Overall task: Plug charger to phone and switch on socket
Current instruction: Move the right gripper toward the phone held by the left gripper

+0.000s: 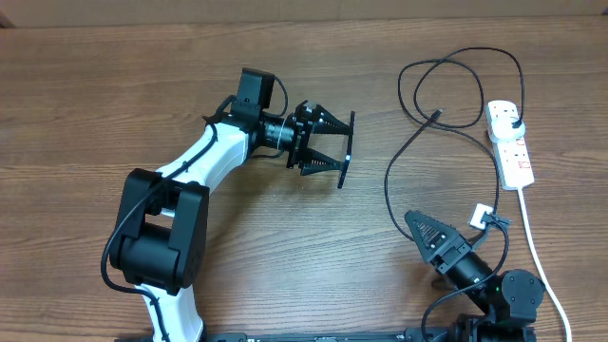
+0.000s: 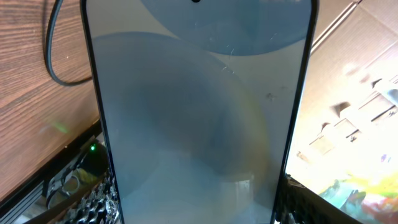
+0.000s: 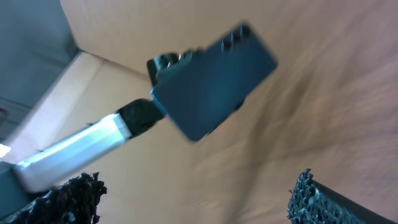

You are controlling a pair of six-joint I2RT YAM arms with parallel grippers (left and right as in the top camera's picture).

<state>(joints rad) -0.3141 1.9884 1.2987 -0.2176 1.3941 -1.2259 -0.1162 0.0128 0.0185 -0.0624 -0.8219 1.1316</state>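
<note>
Phone (image 2: 199, 124) stands on edge, clamped in the left gripper (image 1: 337, 149) well left of the socket (image 1: 510, 142), likely presenting its port. Charger (image 1: 388, 185) loops just left of the socket (already plugged in there); below-left, the right gripper (image 1: 439, 233) gapes wide, empty.

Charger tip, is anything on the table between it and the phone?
No, nothing visible does. Only bare table lies between the charger tip and the phone, which the left gripper holds on edge.
</note>
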